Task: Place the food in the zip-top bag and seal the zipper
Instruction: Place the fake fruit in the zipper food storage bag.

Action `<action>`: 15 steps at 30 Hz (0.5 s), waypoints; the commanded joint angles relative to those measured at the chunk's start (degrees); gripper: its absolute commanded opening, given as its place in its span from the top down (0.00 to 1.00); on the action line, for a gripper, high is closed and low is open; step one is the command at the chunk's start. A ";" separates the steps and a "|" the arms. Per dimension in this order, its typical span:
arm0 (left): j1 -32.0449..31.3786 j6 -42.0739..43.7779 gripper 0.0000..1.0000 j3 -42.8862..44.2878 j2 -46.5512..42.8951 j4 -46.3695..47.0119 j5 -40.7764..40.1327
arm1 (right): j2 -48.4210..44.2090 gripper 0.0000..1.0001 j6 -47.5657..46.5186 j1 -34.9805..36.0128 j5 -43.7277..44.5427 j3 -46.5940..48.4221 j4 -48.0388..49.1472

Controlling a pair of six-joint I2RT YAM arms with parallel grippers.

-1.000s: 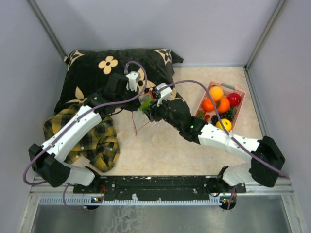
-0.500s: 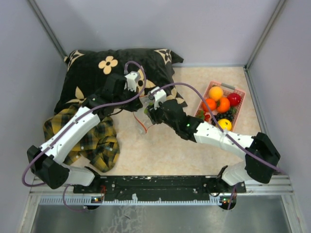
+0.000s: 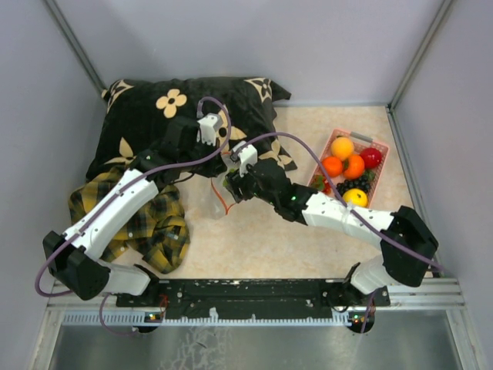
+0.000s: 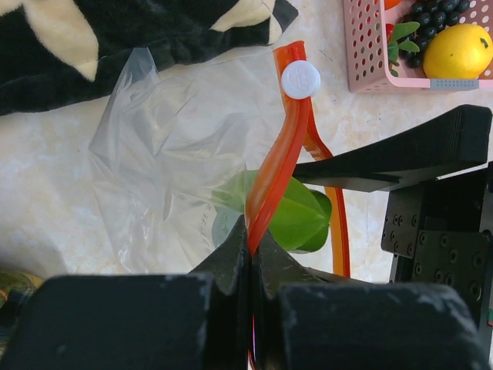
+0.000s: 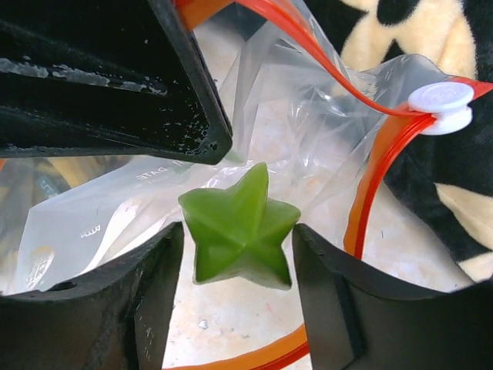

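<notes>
The clear zip-top bag (image 4: 166, 154) lies on the table beside the pillow with its mouth held up. My left gripper (image 4: 253, 243) is shut on the red-orange zipper (image 4: 281, 166), just below the white slider (image 4: 300, 79). My right gripper (image 5: 237, 247) is at the bag's mouth (image 3: 222, 193). A green star-shaped food piece (image 5: 239, 227) sits between its fingers with slim gaps on both sides, over the bag's inner film (image 5: 308, 131). The same green piece (image 4: 296, 216) shows through the plastic in the left wrist view. The other food lies in the basket: oranges (image 3: 343, 146), apple (image 3: 371, 157), lemon (image 3: 355, 198), grapes (image 3: 356, 183).
The pink basket (image 3: 379, 143) stands at the right, near the side wall. A black flowered pillow (image 3: 185, 116) fills the back left, touching the bag. A yellow-black plaid cloth (image 3: 154, 223) lies under the left arm. Walls close in the table on three sides.
My right arm has moved down with the green piece, from over the bag's mouth into it, and its jaws have widened. The left gripper has kept its hold on the zipper.
</notes>
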 commanded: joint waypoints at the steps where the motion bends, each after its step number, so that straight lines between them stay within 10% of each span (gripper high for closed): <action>1: 0.61 -0.49 1.00 -0.49 -1.55 1.88 1.56 | -2.68 0.38 0.97 0.44 -0.91 2.78 1.82; 15: 2.51 -1.58 1.00 -1.34 -1.58 2.85 3.32 | -10.70 0.31 6.05 0.43 0.49 4.58 -2.59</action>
